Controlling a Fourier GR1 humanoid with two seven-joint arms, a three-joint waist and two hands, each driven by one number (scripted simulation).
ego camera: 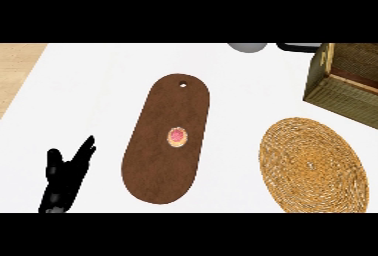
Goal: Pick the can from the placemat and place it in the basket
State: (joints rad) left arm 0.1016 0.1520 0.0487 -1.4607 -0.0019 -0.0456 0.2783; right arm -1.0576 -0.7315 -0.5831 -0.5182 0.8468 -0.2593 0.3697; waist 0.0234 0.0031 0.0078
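Head view: a long brown oval wooden board [168, 140] with a small hole near its far end lies on the white counter [88, 90]; on its middle stands the small can [177, 136], seen from straight above as a round pink-red top ringed in pale orange; nothing touches it. To the right, well apart from the can, lies a round woven straw placemat [314, 166]; beyond it, at the upper right corner, sits a square olive-brown wicker basket [343, 82]. The left hand [65, 175] shows at the lower left, black fingers straight and spread apart, holding nothing, well apart from the board; the right hand is not visible.
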